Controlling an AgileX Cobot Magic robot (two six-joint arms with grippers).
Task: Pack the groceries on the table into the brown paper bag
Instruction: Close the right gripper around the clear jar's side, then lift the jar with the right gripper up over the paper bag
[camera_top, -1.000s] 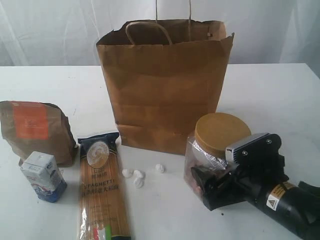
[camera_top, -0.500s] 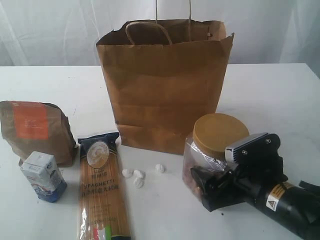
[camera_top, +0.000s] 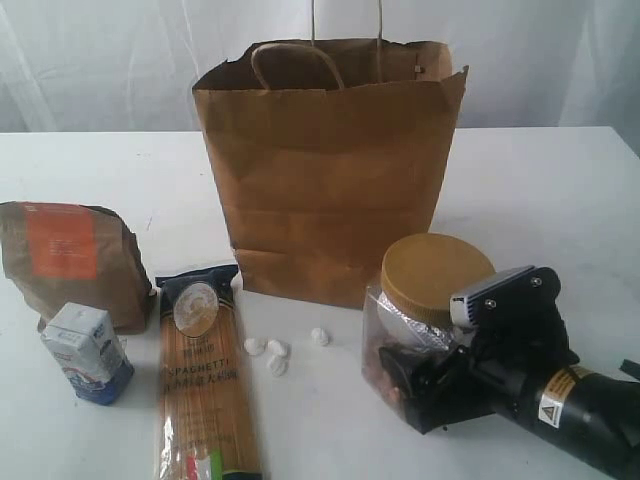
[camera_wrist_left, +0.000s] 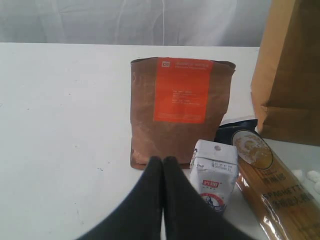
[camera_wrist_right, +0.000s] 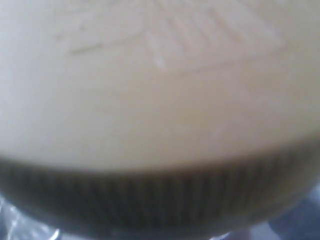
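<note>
The bag (camera_top: 330, 180) stands at upper centre of the exterior view on the table (camera_top: 540, 190). The pouch (camera_top: 70, 255) sits at left, the carton (camera_top: 85, 352) below it and the spaghetti (camera_top: 203, 380) at lower centre. At lower right, the right gripper (camera_top: 400, 375) meets a tan-lidded jar (camera_top: 430, 285); I cannot tell whether it grips. The left gripper (camera_wrist_left: 163, 160) is closed on nothing.

The brown paper bag (camera_top: 330, 180) stands upright in the middle, towards the far side of the white table (camera_top: 540, 190). On the left sits a brown pouch (camera_top: 70, 260), with a small carton (camera_top: 87, 353) just in front and a spaghetti packet (camera_top: 205, 380) lying beside them. On the right, a tan-lidded jar (camera_top: 425, 290) tilts, with the right gripper (camera_top: 398, 372) against its lower side.
</note>
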